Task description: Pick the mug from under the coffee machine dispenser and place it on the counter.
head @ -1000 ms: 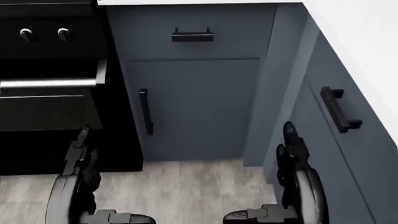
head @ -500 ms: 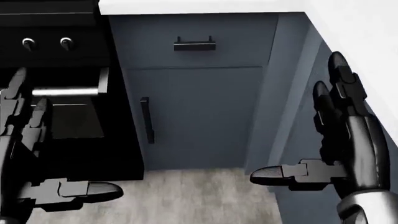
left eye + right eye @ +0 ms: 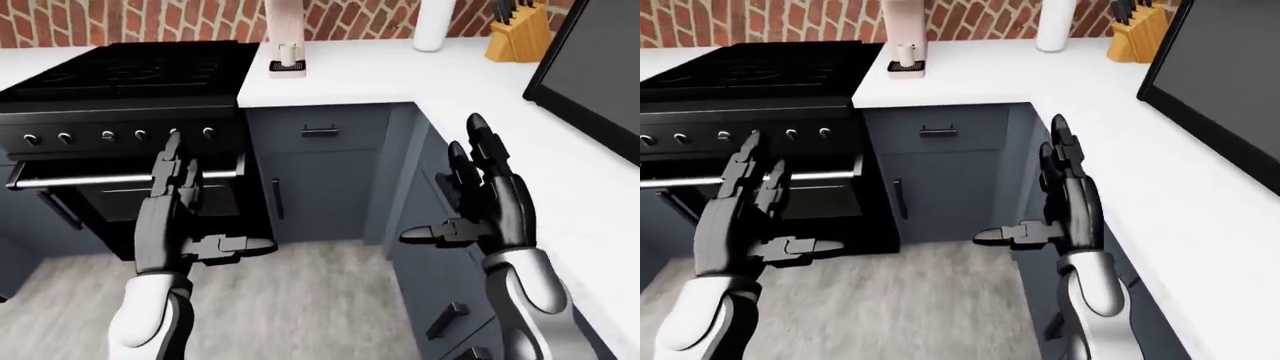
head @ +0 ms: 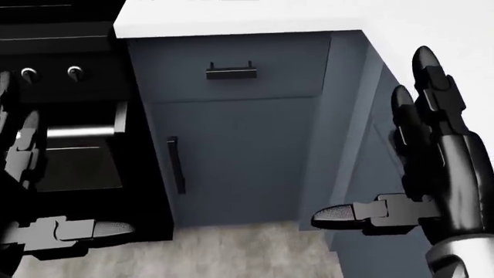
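A small white mug (image 3: pixel 288 55) stands on the drip tray under the dispenser of a pale coffee machine (image 3: pixel 285 22) at the top of the left-eye view, on the white counter (image 3: pixel 380 71) beside the stove. It also shows in the right-eye view (image 3: pixel 906 54). My left hand (image 3: pixel 190 217) is raised and open, fingers up, thumb out, over the floor by the oven. My right hand (image 3: pixel 470 199) is raised and open too, by the corner cabinets. Both hands are empty and far below the mug.
A black stove (image 3: pixel 120 71) with knobs and an oven handle (image 3: pixel 120 178) is at left. Blue-grey cabinets (image 3: pixel 320 172) with black handles fill the corner. A knife block (image 3: pixel 518 34), a white roll (image 3: pixel 435 22) and a dark panel (image 3: pixel 590 67) are at the right.
Both hands rose from low in the head view to upright beside the cabinets. The camera shifted a little, so the cabinet moved in the view.
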Motion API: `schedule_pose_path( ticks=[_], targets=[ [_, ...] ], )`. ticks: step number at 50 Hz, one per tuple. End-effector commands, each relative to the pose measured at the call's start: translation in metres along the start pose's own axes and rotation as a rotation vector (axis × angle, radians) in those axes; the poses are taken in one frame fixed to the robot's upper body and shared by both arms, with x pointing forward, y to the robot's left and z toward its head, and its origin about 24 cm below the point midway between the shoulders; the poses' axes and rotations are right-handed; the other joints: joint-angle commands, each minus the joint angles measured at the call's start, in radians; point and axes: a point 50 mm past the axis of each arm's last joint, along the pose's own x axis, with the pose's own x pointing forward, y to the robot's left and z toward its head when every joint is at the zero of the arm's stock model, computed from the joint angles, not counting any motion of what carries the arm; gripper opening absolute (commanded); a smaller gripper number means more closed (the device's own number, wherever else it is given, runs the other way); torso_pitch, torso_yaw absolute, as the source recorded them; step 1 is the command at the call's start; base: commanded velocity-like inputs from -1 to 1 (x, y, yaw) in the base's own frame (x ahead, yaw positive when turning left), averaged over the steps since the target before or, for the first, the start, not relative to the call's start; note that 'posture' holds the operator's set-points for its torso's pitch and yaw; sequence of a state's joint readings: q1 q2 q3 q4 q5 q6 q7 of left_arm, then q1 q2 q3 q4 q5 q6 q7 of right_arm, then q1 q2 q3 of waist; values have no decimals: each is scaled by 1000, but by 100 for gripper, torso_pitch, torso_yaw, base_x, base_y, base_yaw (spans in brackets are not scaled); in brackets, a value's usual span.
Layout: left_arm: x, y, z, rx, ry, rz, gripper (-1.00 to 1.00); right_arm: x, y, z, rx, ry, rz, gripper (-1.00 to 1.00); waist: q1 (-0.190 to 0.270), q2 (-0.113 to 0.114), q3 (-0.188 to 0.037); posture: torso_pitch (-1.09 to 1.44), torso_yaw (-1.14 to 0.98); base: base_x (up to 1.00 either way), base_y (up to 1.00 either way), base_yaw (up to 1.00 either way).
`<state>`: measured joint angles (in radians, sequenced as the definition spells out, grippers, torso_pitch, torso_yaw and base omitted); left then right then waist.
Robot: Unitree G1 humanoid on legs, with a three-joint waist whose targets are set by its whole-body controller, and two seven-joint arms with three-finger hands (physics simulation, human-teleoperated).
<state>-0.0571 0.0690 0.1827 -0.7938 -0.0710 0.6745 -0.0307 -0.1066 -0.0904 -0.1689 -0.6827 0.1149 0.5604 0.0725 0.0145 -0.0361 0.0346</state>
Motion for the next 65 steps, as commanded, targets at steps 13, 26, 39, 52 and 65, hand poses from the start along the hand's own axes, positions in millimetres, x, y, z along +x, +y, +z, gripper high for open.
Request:
schedule_pose_path(
  ticks=[13,26,39,52,65],
  targets=[
    [-1,-4,12,-4,-70,-26,100,0,-1,12,-15,-69,-9,100,-19,81,-1,0,0,13,0,0],
    [-1,-5,13,-4,-71,-29,100,0,-1,14,-13,-73,-8,100,-1,8,-8,0,0,13,0,0],
    [-2,-6,12,-1,-69,-31,100,0,-1,13,-13,-72,-8,100,-21,84,-3,0,0,13,0,0],
    [-3,-5,15,-1,-74,-32,100,-2,0,16,-12,-76,-5,100,0,-7,-12,0,0,13,0,0],
    [-3,-5,16,0,-73,-30,100,-1,0,16,-12,-76,-4,100,-22,109,-13,0,0,13,0,0]
  ],
)
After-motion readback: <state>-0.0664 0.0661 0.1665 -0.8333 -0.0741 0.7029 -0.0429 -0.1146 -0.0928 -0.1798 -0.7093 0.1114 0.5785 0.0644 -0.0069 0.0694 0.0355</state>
